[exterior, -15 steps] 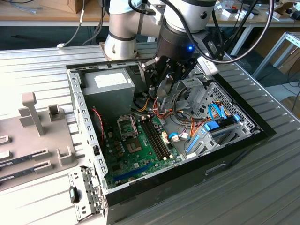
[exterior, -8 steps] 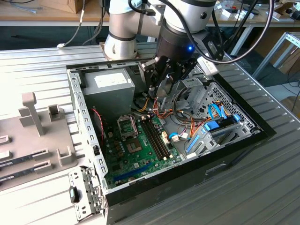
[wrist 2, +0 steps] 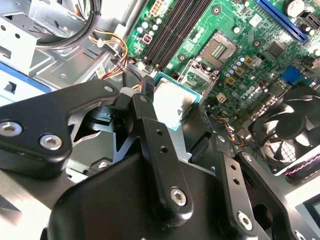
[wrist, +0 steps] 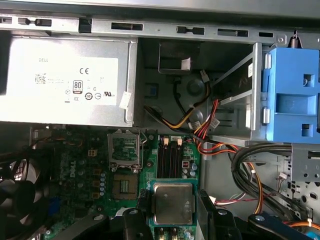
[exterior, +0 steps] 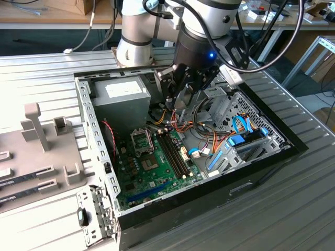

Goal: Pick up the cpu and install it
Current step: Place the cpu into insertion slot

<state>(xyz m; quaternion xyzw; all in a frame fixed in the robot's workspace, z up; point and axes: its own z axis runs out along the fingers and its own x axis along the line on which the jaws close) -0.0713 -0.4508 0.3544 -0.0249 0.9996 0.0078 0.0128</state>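
In the first wrist view my black fingers (wrist: 134,222) are drawn in narrow on the silvery square cpu with a thin green rim (wrist: 172,202). One finger presses against each of two opposite edges, and the metal top faces the camera. I hold the chip up off the green motherboard (wrist: 150,167), near the long dark memory slots (wrist: 170,160). It is just beside the square processor socket (wrist: 123,186), whose metal frame lid (wrist: 124,149) stands open. The socket is bare.

In the second wrist view the cpu (wrist 2: 172,102) sits tilted between my fingers (wrist 2: 150,125). The open socket (wrist 2: 220,50) lies beyond it on the board, and a round black fan (wrist 2: 285,130) is off to one side.

In the exterior view my fingers (exterior: 172,86) hang inside the open black computer case (exterior: 261,172), which lies on the ribbed metal counter (exterior: 293,219). From them, the grey power supply box (exterior: 120,91) is at nine o'clock, the socket (exterior: 141,140) at about seven, and the blue plastic drive bracket (exterior: 241,142) at about four. Orange, yellow and red wires (wrist: 210,125) run through the case behind the chip.
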